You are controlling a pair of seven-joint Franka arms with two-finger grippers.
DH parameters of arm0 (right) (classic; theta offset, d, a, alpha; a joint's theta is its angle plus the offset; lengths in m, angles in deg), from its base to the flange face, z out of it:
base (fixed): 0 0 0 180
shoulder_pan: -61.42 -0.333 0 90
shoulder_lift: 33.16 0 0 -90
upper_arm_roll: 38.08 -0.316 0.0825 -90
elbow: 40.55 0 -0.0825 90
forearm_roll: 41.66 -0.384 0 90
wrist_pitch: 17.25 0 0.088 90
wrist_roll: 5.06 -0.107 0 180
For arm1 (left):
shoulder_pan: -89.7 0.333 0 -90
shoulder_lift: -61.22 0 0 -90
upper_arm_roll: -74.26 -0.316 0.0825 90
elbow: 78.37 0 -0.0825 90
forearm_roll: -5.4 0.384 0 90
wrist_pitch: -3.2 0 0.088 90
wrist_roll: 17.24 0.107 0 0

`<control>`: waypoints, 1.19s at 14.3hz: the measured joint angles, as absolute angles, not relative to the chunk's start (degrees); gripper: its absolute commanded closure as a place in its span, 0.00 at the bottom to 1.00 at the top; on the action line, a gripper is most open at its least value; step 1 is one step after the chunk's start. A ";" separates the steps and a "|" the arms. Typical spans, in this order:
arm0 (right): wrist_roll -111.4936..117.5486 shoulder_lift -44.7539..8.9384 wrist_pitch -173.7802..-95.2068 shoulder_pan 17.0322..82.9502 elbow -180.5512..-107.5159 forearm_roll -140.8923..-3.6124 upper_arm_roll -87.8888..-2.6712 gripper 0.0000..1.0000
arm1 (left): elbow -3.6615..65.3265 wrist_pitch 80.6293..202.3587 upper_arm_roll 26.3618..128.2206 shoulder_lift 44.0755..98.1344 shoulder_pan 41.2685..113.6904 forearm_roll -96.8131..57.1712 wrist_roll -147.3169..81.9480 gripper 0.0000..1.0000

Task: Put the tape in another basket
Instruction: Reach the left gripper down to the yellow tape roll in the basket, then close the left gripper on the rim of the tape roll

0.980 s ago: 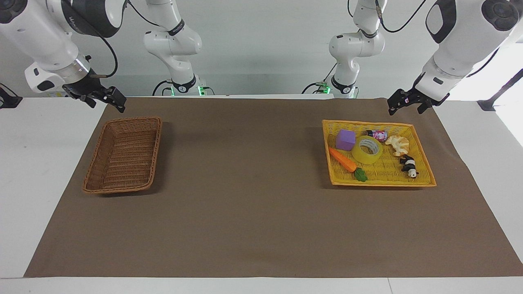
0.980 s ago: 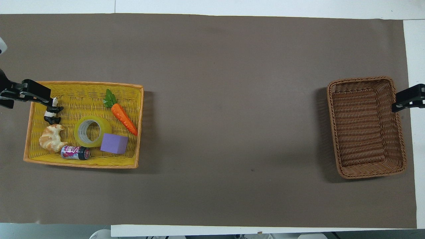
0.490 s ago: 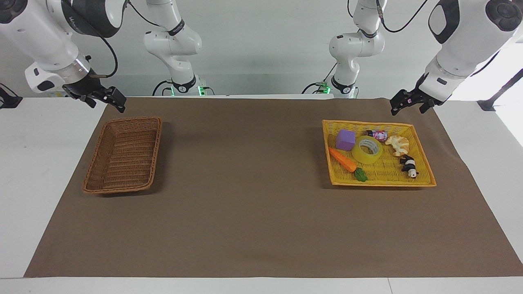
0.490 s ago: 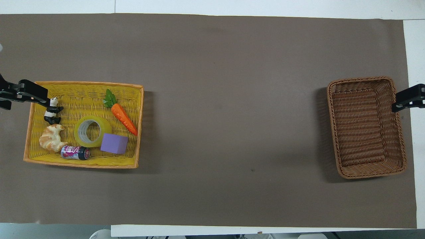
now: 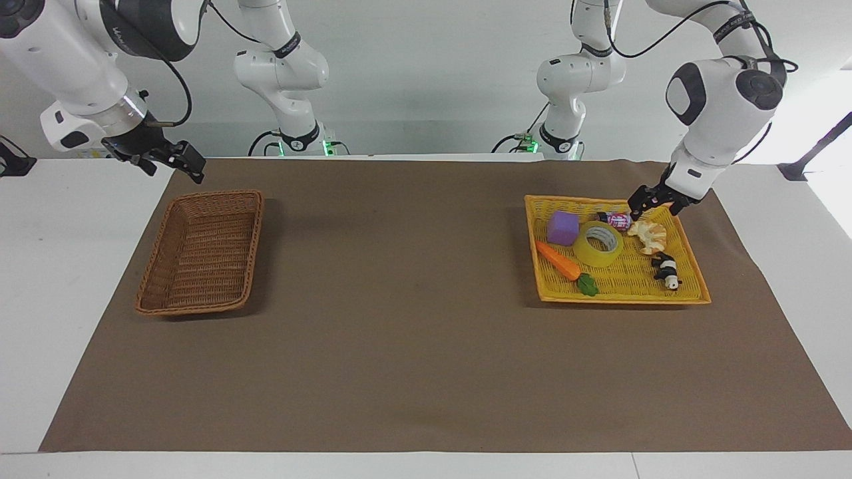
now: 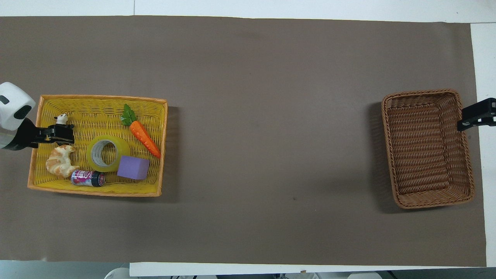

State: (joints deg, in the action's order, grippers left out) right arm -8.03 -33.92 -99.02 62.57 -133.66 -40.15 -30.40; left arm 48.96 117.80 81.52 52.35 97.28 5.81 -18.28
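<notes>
A: What takes up the most room?

B: A brown mat point(image 5: 426, 319) spread over the white table point(image 5: 40, 279). On it sit two baskets, well apart. The basket point(image 5: 200, 251) of brown wicker lies toward the right arm's end of the table, and nothing shows inside it. A yellow woven tray point(image 5: 689, 279) lies toward the left arm's end.

A: And the arms?

B: The left gripper point(image 5: 644, 203) hangs over the yellow tray's edge toward the table's end, near the panda and the croissant. In the overhead view it covers part of the panda figure point(image 6: 59, 121). Its fingers are apart. The right gripper point(image 5: 174, 158) waits in the air just off the brown basket's outer long side, toward the table's end. Its fingers are apart too.

A: Where is the tape?

B: The tape point(image 5: 599, 244) lies flat in the yellow tray, its hole facing up, about in the middle. No gripper touches it. The purple cube point(image 5: 563, 227) sits just beside it, nearer to the robots and toward the table's middle. The toy carrot point(image 5: 563, 265) lies slantwise beside the tape, farther from the robots than the cube.

A: The smallest things?

B: The croissant sits beside the tape toward the table's end, the can on its side nearest the robots, and the panda farther from the robots than the croissant.
</notes>
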 measured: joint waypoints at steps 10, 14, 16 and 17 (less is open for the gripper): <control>-8.03 -33.92 -99.02 62.57 -133.67 -40.15 -30.40 0.00 | 56.73 130.10 82.51 56.56 95.29 5.80 -18.22 0.02; -8.03 -33.92 -99.02 62.57 -133.67 -40.15 -30.40 0.00 | 57.68 132.50 82.21 57.68 95.38 5.80 -18.22 0.04; -8.03 -33.92 -99.02 62.57 -133.67 -40.15 -30.40 0.00 | 57.80 132.87 82.18 57.93 95.38 5.80 -18.22 0.05; -8.03 -33.92 -99.02 62.57 -133.67 -40.15 -30.40 0.00 | 57.82 133.16 82.19 58.20 95.37 5.80 -18.22 0.05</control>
State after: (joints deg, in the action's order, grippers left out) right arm -8.03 -33.92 -99.02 62.57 -133.67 -40.15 -30.40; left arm 57.82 133.16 82.19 58.20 95.37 5.80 -18.22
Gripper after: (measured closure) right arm 0.000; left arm 0.044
